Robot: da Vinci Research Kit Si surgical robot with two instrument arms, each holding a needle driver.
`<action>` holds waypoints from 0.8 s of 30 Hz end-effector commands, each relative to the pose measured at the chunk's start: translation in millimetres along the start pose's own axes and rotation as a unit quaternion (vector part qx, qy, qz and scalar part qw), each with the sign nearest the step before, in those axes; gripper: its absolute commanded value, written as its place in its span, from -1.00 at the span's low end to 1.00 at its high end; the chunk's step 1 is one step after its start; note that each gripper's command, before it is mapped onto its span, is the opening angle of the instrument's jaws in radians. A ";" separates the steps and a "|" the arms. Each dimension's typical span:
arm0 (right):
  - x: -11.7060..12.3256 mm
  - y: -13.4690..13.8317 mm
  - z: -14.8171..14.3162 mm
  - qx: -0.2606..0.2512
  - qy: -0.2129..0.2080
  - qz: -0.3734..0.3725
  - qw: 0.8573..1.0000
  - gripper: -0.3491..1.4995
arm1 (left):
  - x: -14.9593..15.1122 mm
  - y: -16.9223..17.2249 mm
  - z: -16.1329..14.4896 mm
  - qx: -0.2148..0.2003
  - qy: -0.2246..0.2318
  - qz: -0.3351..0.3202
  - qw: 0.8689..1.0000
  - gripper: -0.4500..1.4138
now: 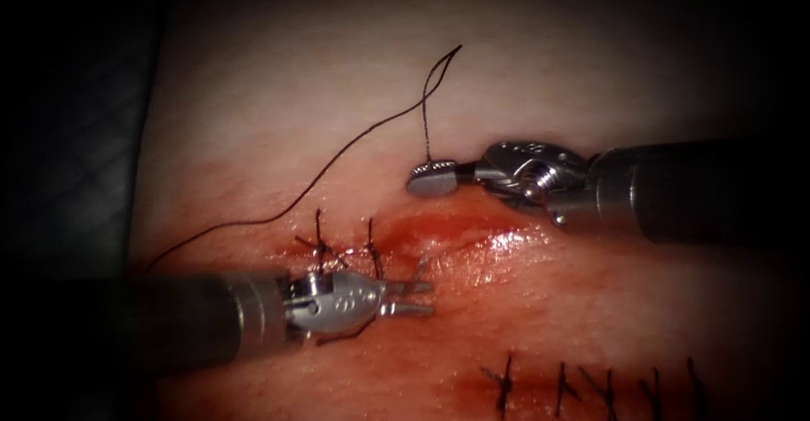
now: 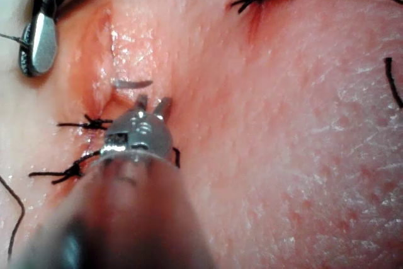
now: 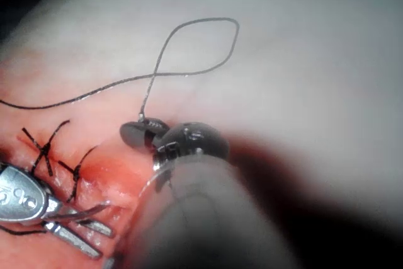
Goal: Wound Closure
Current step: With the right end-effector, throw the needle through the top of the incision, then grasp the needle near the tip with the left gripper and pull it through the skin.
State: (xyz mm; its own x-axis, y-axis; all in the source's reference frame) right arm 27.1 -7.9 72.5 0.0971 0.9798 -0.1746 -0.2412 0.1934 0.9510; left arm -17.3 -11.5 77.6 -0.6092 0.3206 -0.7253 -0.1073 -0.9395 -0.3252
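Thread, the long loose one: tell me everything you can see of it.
The thread is a thin dark strand. One end sits in the shut right claw, above the cut. It rises, folds back in a narrow loop, then sweeps down left across pale tissue toward the open left claw's shaft.

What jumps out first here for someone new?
The right tool, above the cut, is shut on the thread, which loops up and trails left over the tissue. The left tool sits at the cut with open jaws near the needle, beside two finished stitches. Red fluid glistens along the open part.
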 end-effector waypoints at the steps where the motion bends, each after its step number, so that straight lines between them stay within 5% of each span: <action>1: 0.0 0.8 1.3 0.005 0.000 0.008 1.000 -1.00 | -0.1 0.0 0.7 -0.001 0.001 0.000 1.000 -0.57; 7: -3.2 1.0 2.6 0.043 -0.019 0.019 0.999 -1.00 | 0.0 -0.2 -0.1 0.001 0.010 0.019 1.000 -0.46; 8: -3.3 1.0 2.6 0.055 -0.012 0.016 0.998 -0.85 | 0.1 -0.4 -0.3 0.014 0.029 0.032 0.999 -0.37; 9: -2.9 1.0 2.4 0.070 0.008 -0.005 0.997 0.40 | 0.1 -0.4 -0.5 0.023 0.043 0.051 0.997 -0.35; 11: -1.6 1.0 1.8 0.088 0.041 -0.028 0.995 0.78 | 0.2 -0.3 -0.6 0.032 0.057 0.061 0.996 -0.33; 17: 3.2 1.4 -2.0 0.080 0.092 -0.064 0.991 0.80 | 2.2 0.7 0.0 0.058 0.079 0.110 0.989 -0.30; 24: 4.1 2.3 -4.3 0.080 0.118 -0.081 0.987 0.78 | 4.4 0.6 0.1 0.087 0.087 0.186 0.975 -0.28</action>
State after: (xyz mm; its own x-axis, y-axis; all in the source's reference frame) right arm 21.9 -3.4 72.3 -0.1145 0.9237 -0.3657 -0.0909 0.3568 0.9297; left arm -19.7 -10.5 73.6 -0.4884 -0.0608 -0.8705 -0.0359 -0.9953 0.0897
